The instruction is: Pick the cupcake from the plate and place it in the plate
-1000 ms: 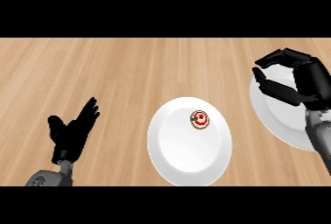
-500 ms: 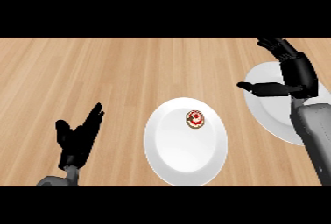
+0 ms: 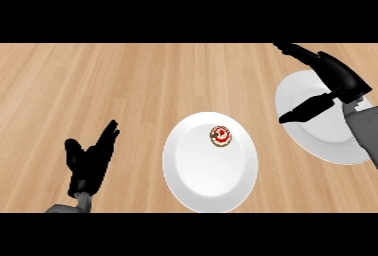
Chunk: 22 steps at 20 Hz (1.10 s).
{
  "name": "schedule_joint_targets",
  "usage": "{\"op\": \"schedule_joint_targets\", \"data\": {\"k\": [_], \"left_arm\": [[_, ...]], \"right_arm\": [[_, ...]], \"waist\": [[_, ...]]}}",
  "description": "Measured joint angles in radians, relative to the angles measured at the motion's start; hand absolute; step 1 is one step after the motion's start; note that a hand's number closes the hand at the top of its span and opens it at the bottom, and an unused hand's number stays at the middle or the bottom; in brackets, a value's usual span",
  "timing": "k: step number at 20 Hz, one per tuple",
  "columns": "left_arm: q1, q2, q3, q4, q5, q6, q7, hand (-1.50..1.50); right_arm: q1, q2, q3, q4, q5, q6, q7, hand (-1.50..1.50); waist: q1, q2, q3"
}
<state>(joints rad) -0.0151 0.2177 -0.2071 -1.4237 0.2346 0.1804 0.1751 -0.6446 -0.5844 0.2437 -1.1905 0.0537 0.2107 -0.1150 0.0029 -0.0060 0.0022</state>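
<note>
right hand (image 3: 336,82) spread above the far plate, cupcake to its lower left

right hand has its fingers straight and the thumb apart, holding nothing, over the right plate (image 3: 325,142). the cupcake (image 3: 221,136) sits on the upper right part of the middle plate (image 3: 199,185), well apart from this hand, toward the left and nearer to the robot. left hand (image 3: 88,162) rests with fingers up near the lower left edge, also spread. i judge the right hand is the nearer one, so the reach should go left and down.
</note>
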Motion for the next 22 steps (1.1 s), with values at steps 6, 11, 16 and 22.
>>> {"op": "schedule_joint_targets", "data": {"k": [6,11,16,22], "left_arm": [[0.0,0.0,0.018,0.012,0.001,-0.019,-0.009,0.0],[-0.001,-0.01,0.024,0.01,-0.005,-0.033,-0.006,0.0],[-0.007,-0.018,0.036,0.012,-0.017,-0.037,0.005,0.0],[0.015,-0.023,0.048,-0.01,-0.03,-0.057,0.005,0.0]], "right_arm": [[-0.004,0.015,0.088,-0.144,0.082,0.054,0.207,-1.5],[0.012,0.099,0.14,-0.221,0.165,0.045,0.347,-1.5],[0.027,0.156,0.17,-0.242,0.247,0.063,0.437,-1.5],[0.062,0.244,0.179,-0.224,0.312,0.098,0.47,-1.5]], "waist": [[-0.004,-0.001,0.001],[-0.002,0.0,0.002],[0.0,0.001,0.002],[0.002,0.002,0.002]]}}
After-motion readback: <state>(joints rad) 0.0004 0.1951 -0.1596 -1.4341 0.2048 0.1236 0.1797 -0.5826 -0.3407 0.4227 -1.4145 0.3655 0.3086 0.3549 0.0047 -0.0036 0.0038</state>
